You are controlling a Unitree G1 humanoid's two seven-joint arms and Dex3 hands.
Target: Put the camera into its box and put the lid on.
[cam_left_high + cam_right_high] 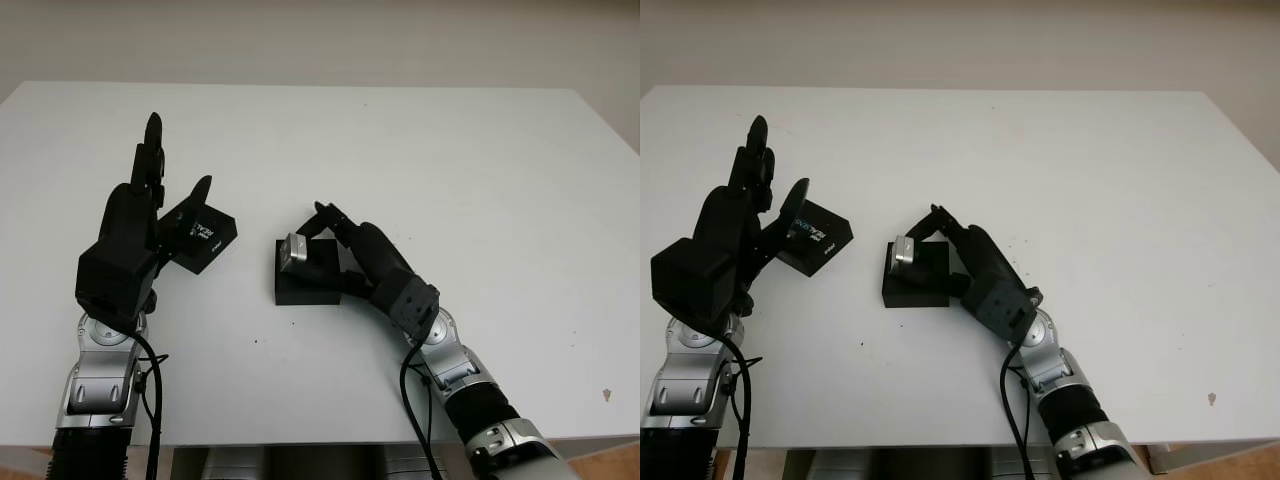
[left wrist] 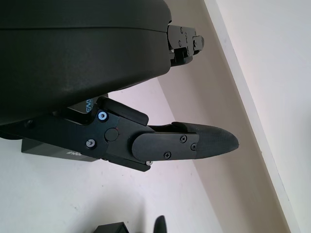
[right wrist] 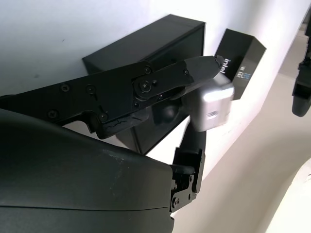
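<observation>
The small silver camera is between the fingers of my right hand, which is opening, just over the near-left part of the open black box at the table's middle. The right wrist view shows the camera between two fingers above the box cavity. The black lid, printed with blue and white lettering, lies tilted to the left of the box. My left hand is open and raised right beside the lid, thumb over its edge; I cannot tell whether they touch.
The white table stretches wide to the right and back of the box. Its front edge runs close under both forearms. A small dark speck marks the surface at the near right.
</observation>
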